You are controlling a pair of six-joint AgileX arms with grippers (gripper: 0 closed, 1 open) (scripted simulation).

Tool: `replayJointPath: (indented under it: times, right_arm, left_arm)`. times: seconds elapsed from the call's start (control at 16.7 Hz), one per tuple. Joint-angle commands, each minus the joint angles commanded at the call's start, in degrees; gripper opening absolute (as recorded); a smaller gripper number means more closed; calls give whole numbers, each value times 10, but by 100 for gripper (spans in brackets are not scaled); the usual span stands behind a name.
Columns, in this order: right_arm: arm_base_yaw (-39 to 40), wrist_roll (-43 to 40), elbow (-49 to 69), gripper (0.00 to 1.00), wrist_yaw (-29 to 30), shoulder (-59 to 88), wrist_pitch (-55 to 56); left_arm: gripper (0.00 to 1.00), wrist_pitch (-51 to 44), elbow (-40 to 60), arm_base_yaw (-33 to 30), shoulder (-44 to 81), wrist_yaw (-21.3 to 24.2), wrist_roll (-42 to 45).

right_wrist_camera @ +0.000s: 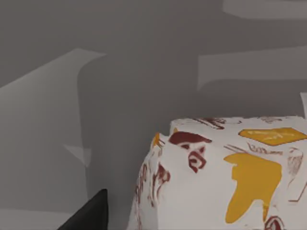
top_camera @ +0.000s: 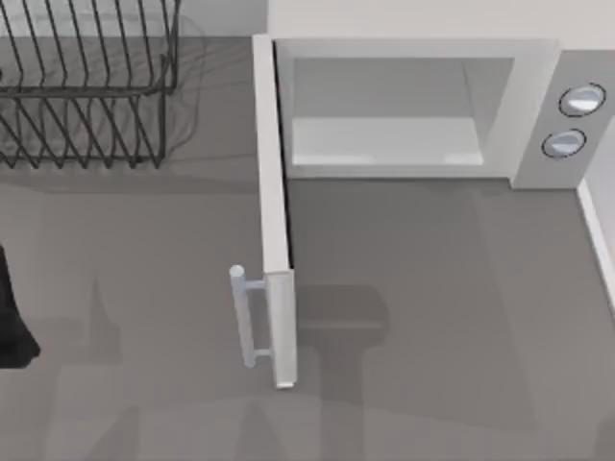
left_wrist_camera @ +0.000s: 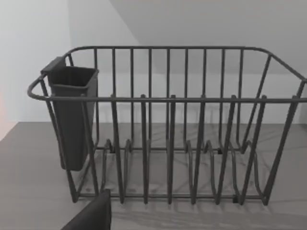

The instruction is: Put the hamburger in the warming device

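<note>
A dark wire dish rack [top_camera: 86, 86] is seen at 10 o'clock on the grey table [top_camera: 432, 317]. A dark cutlery holder [left_wrist_camera: 72, 115] is hung on its end rail.

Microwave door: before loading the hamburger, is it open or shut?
Open. The microwave door swings out toward the table's front, handle outward, exposing the pale cavity.

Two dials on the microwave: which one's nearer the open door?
The lower dial in the top view. It sits slightly closer to the door than the upper dial.
</note>
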Motion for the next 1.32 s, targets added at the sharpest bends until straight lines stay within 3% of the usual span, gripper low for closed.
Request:
replayJointPath:
  times: [0.36, 1.14, 1.32]
  right_arm:
    - [0, 0, -13, 100, 0, 14, 23]
    - [0, 0, -13, 2, 0, 14, 23]
    - [0, 0, -13, 0, 0, 14, 23]
  left_arm:
    - [100, 0, 0, 0, 0, 0, 0]
    - [100, 0, 0, 0, 0, 0, 0]
    - [100, 0, 0, 0, 0, 0, 0]
